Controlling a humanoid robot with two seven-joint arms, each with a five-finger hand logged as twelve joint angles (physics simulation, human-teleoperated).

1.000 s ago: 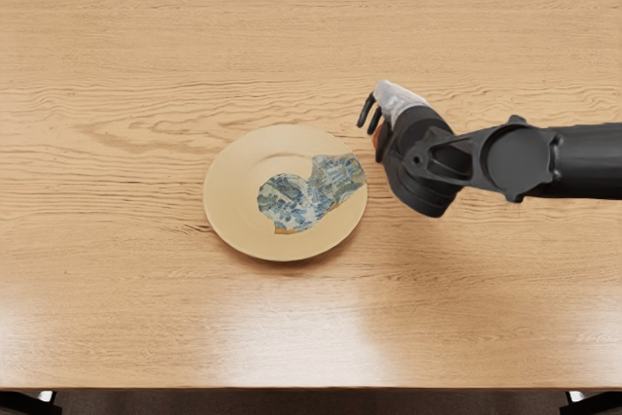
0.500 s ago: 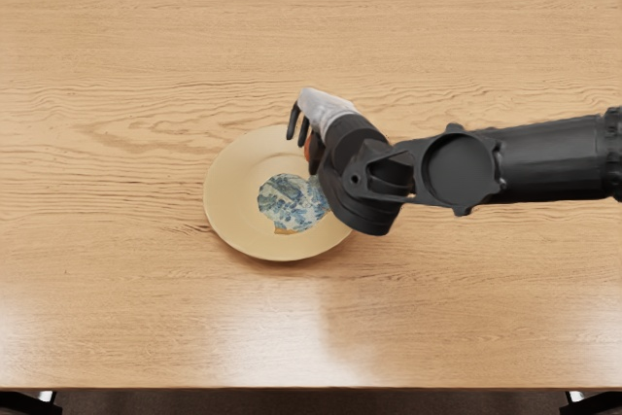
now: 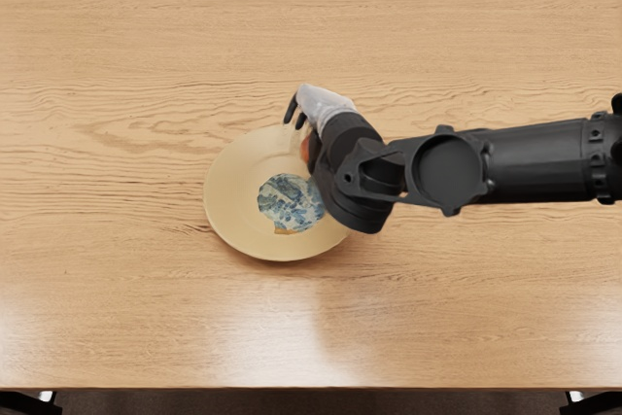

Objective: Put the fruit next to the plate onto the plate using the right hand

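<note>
Fruit (image 3: 307, 150): orange in colour, shape not readable; only 1 narrow sliver shows, under the palm of the right hand (image 3: 322, 104), above the upper right part of the plate (image 3: 225, 191). Whether it touches the plate cannot be told.

Plate: round, tan, blue-and-white pattern at centre, lying on the wooden table (image 3: 107, 65).

Right hand: pale back turned upward, dark fingers (image 3: 291, 112) curled downward and closed around the fruit, over the plate's far rim. Dark forearm runs almost level from the picture's right edge, its bulky wrist covering the plate's right side.
</note>
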